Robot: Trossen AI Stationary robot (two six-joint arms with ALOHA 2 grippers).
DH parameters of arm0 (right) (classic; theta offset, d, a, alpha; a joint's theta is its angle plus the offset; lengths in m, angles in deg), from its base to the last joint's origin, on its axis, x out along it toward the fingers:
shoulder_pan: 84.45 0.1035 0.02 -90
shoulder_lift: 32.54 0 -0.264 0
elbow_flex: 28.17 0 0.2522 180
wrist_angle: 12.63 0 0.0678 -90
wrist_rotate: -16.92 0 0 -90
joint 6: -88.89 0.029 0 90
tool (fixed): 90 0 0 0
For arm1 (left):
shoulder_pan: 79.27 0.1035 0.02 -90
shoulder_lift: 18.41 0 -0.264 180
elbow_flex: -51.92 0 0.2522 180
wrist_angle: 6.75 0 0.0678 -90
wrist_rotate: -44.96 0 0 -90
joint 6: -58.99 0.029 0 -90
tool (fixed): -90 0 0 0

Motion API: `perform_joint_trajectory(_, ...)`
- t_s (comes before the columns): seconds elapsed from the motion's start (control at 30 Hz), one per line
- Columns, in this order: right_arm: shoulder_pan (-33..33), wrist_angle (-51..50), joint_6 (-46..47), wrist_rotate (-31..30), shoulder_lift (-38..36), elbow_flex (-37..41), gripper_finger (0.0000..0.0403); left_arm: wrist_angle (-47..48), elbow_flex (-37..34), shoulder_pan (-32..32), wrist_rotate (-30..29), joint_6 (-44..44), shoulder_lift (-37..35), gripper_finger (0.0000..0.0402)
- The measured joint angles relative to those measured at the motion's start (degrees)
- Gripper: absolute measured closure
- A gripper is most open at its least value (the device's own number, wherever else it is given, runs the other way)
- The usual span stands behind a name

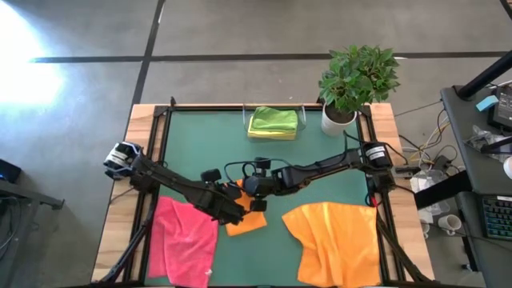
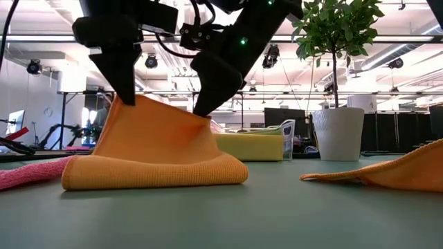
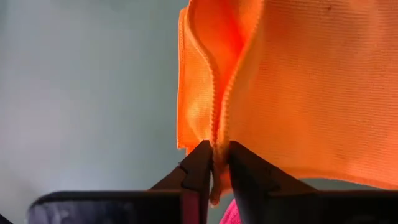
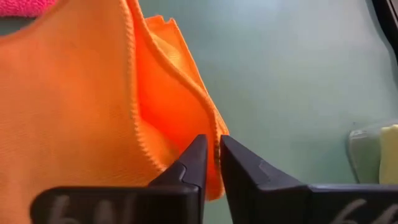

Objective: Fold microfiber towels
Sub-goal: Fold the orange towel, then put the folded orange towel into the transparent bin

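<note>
A small orange towel, folded over on itself, sits near the middle of the green mat. Its lower fold lies on the mat and its upper edge is raised like a tent. My left gripper and my right gripper stand close together over it, each shut on that raised edge. A pink towel lies crumpled at the near left. A larger orange towel lies spread at the near right. A folded lime green towel on a yellow one rests at the far edge. My left gripper pinches the raised edge's left corner between its two fingers, coming from above and pointing down. Two hemmed edges run together into the fingers. The cloth hangs below the fingers, down to the fold on the mat. My right gripper pinches the raised edge's right corner between its two fingers, slanting down from above. More than one layer shows at the fingers. The cloth slopes down from there to the fold resting on the mat.
A potted plant in a white pot stands at the far right corner. A clear holder surrounds the folded stack at the far edge. Bare mat lies between the stack and the grippers. A desk with cables and gear stands off the table's right side.
</note>
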Motion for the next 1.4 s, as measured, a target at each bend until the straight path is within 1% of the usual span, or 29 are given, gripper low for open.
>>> perform_joint_trajectory(0.2, -1.33, 0.88, 1.73, -0.39, 0.0, 0.02, 0.0327, 1.07, 0.0, 0.43, 0.78, -0.21, 0.0, 0.0301)
perform_joint_trajectory(0.33, -3.39, 2.23, 1.33, -0.45, -0.14, 0.02, 0.0305, 4.43, 0.0, 1.35, 0.96, -2.54, 0.0, 0.026)
perform_joint_trajectory(0.47, -4.97, -3.65, 1.36, 0.0, -1.96, -0.05, 0.0289, 6.63, -0.02, 2.1, 2.27, -3.02, 0.0, 0.0235)
perform_joint_trajectory(0.67, -5.4, -15.25, 2.51, 0.0, -5.02, 0.08, 0.0292, 6.14, -0.76, 2.01, 2.39, 0.15, -0.19, 0.0231)
perform_joint_trajectory(0.77, -5.37, -18.38, 4.05, 0.04, -6.44, 1.53, 0.0298, 5.19, -2.52, 2.01, 2.53, 0.41, -0.2, 0.0231)
perform_joint_trajectory(0.83, -5.35, -20.44, 5.52, 0.18, -7.24, 2.93, 0.0302, 3.11, -3.82, 2.03, 2.62, 1.86, -0.27, 0.0231)
perform_joint_trajectory(0.93, -5.35, -21.86, 8.71, 1.13, -8.68, 5.29, 0.031, -2.88, -5.96, 2.03, 4.31, 4.93, -0.73, 0.0231)
perform_joint_trajectory(1.07, -5.35, -21.86, 15.28, 5.15, -11.63, 8.91, 0.032, -9.06, -8.49, 2.19, 6.84, 11.17, -1.14, 0.0231)
perform_joint_trajectory(1.17, -5.34, -21.95, 21.14, 6.3, -13.66, 11.12, 0.0326, -11.37, -9.45, 2.25, 7.3, 17.53, -1.64, 0.0231)
perform_joint_trajectory(1.27, -5.33, -22.07, 26.47, 9.47, -15.57, 11.82, 0.033, -11.91, -10.48, 2.71, 8.72, 24.76, -1.77, 0.0231)
perform_joint_trajectory(1.33, -5.11, -21.94, 30.36, 12.23, -16.69, 11.85, 0.033, -11.91, -11.54, 3.49, 11.0, 29.02, -1.77, 0.0231)
perform_joint_trajectory(1.4, -4.27, -21.92, 34.73, 13.04, -17.78, 11.89, 0.033, -12.15, -12.5, 4.22, 12.35, 32.8, -1.77, 0.0231)
